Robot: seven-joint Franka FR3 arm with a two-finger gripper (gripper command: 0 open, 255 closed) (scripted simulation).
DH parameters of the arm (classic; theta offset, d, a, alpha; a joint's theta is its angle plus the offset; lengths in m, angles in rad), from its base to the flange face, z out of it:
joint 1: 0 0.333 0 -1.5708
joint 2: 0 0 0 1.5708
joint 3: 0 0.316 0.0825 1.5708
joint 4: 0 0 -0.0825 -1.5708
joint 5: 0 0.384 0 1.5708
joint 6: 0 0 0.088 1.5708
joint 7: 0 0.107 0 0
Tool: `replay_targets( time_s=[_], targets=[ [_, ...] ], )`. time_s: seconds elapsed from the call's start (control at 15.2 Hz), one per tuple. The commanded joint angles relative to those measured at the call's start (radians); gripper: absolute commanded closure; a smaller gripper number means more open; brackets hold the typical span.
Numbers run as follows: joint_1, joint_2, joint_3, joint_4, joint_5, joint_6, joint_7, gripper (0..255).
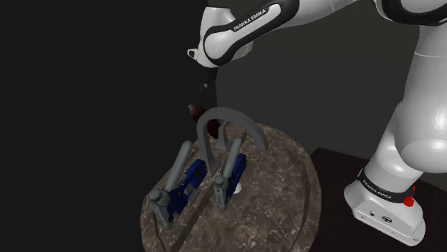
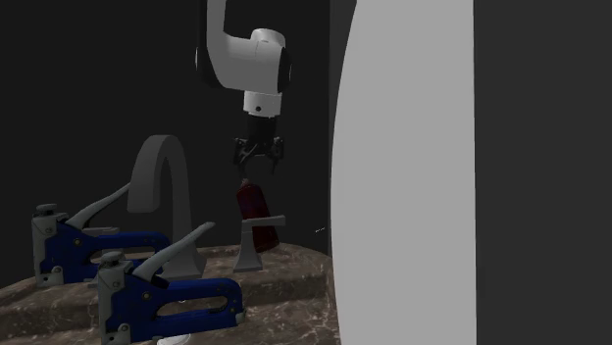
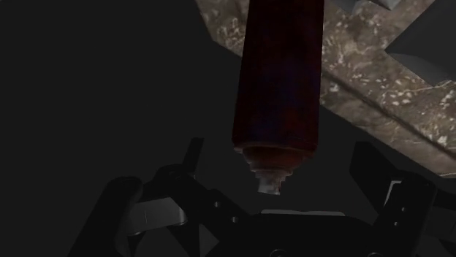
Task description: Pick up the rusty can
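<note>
The gripper hangs open, fingers spread wide, just above the dark red can, which leans untouched near the stone-patterned counter's far edge.

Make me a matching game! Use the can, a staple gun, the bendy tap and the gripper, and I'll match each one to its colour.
Things:
1. can
2. staple gun
3. tap
4. gripper

Colours:
A. all grey
B. black
C. dark red
D. blue body, grey handle

Right pairs: 1-C, 2-D, 3-A, 4-B.
</note>
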State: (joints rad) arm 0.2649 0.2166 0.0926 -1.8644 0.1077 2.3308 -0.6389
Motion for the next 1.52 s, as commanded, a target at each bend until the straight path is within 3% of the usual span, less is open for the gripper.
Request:
replay_targets(
  time_s=[0.0,0.59,0.66,1.45],
  targets=[
    [0.008,0.035,0.009,0.037,-0.004,0.003,-0.014,0],
    [0.009,0.077,0.01,-0.01,-0.001,0.092,-0.024,0],
    [0.009,0.077,0.01,-0.011,-0.001,0.092,-0.024,255],
    [0.009,0.059,0.009,0.007,-0.002,0.057,-0.02,255]
  ],
)
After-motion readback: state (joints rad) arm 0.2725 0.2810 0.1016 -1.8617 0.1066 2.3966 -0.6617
